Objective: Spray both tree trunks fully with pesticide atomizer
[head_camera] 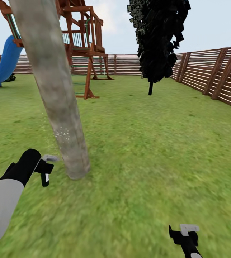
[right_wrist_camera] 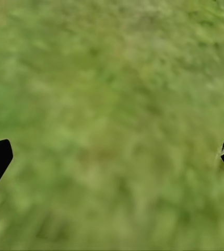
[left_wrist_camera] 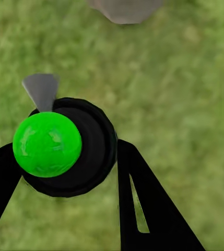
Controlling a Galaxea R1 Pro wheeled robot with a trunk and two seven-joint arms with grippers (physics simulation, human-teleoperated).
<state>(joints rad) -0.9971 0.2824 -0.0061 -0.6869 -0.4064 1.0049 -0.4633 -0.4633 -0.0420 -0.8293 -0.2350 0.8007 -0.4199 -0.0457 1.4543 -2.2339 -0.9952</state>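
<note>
A thick mottled beige-grey tree trunk [head_camera: 58, 96] rises at a slant from the grass floor [head_camera: 137, 150] in the head view, with fine white spray specks [head_camera: 61, 135] low on its bark. Just left of its base is my left gripper [head_camera: 47, 167]. In the left wrist view that gripper [left_wrist_camera: 65, 172] is shut on the pesticide atomizer [left_wrist_camera: 72, 149], a round black body with a bright green ball and a small grey nozzle [left_wrist_camera: 40, 90]. The trunk's foot [left_wrist_camera: 125, 9] shows beyond it. My right gripper [head_camera: 185, 233] hangs low at the right, open [right_wrist_camera: 112, 157] over bare grass.
A wooden play tower [head_camera: 81, 43] with a blue slide [head_camera: 4, 62] stands behind the trunk. A narrow black-foliaged tree [head_camera: 158, 39] grows further back. A brown slat fence [head_camera: 216, 77] runs along the right and far side. Open lawn spreads to the right of the trunk.
</note>
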